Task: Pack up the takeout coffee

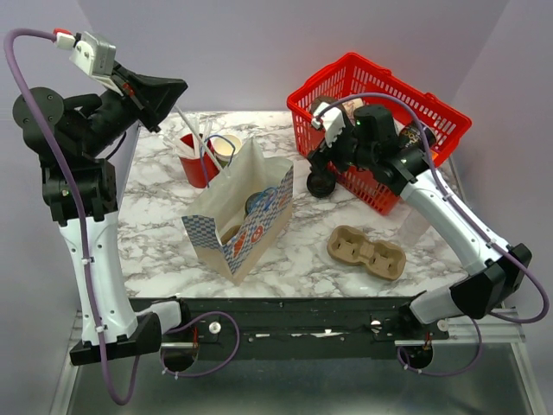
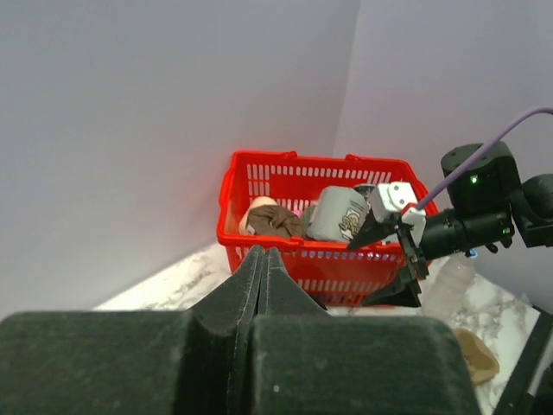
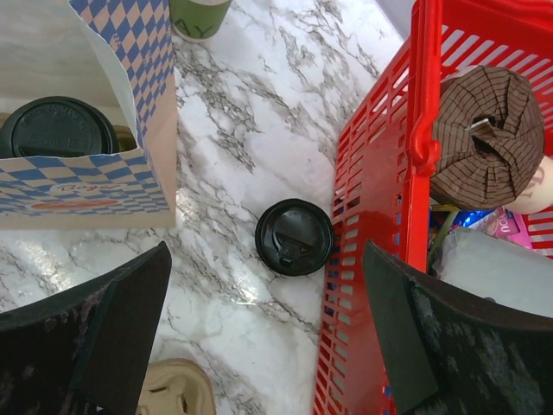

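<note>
Nearest the arm bases, toward the right of the marble desk, I see a cardboard cup carrier lying flat. Just left of it stands a paper bag with a blue check pattern, its mouth open upward. My right wrist view shows a black-lidded cup sitting inside the bag.

Further in, the takeout coffee stands upright on the desk between the bag and the red basket, right beside the basket's wall. From above I see only its round black lid. My right jaws hang over it, spread as wide as they go and holding nothing, with one finger on the bag side and the other on the basket side.

Inside the basket I make out a brown pleated item and some packets I cannot identify. Toward the far left of the desk, a red cup stands just beside a lidless paper cup.

My left jaws are pressed fully together on nothing, their fingers raised high above the far left corner and pointing toward the basket
</note>
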`<action>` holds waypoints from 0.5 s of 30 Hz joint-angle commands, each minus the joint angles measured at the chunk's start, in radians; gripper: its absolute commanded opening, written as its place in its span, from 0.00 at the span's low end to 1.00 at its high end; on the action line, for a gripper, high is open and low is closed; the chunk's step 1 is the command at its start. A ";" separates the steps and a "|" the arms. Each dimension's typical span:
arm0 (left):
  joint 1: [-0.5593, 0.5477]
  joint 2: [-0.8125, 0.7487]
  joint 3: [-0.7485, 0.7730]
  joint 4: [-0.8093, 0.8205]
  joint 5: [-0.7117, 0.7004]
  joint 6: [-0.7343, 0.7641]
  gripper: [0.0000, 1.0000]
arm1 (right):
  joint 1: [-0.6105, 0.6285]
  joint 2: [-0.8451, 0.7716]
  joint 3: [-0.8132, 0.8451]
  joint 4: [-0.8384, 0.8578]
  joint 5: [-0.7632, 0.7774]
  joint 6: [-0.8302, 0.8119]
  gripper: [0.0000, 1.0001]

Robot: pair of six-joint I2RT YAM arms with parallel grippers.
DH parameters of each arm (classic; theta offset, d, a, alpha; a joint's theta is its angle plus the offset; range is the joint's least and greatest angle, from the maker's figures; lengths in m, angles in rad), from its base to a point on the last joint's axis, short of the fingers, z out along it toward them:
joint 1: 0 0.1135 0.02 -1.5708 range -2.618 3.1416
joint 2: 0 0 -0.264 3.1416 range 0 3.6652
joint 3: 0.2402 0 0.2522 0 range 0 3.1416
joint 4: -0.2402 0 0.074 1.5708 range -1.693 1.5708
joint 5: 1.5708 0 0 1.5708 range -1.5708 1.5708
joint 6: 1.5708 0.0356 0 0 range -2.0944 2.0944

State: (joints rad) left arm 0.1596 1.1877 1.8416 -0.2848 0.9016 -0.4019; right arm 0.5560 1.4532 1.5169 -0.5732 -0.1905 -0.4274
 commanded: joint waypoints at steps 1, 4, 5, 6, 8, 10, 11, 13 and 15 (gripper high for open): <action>-0.035 -0.036 -0.084 0.007 0.025 -0.026 0.00 | -0.002 -0.048 -0.011 0.019 -0.006 -0.004 1.00; -0.077 -0.030 -0.120 -0.081 -0.006 0.023 0.00 | -0.002 -0.060 -0.015 0.019 -0.012 0.003 1.00; -0.110 -0.028 -0.131 -0.103 -0.016 0.038 0.00 | -0.002 -0.062 -0.017 0.018 -0.015 0.006 1.00; -0.127 -0.033 -0.166 -0.120 -0.032 0.063 0.01 | -0.002 -0.068 -0.017 0.015 -0.017 0.007 1.00; -0.149 -0.046 -0.205 -0.123 -0.067 0.072 0.26 | -0.002 -0.071 -0.014 0.007 -0.018 0.012 1.00; -0.152 -0.046 -0.214 -0.138 -0.079 0.083 0.34 | -0.002 -0.076 -0.003 -0.007 -0.024 0.013 1.00; -0.152 -0.043 -0.205 -0.152 -0.087 0.093 0.45 | -0.002 -0.077 0.002 -0.011 -0.023 0.016 1.00; -0.152 -0.031 -0.162 -0.187 -0.111 0.141 0.56 | -0.002 -0.079 0.018 -0.037 -0.027 0.016 1.00; -0.150 -0.017 -0.087 -0.218 -0.171 0.185 0.69 | -0.002 -0.079 0.061 -0.091 -0.030 0.009 1.00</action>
State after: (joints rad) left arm 0.0109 1.1721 1.6390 -0.4397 0.8337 -0.3092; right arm 0.5560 1.3987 1.5188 -0.5842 -0.1974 -0.4202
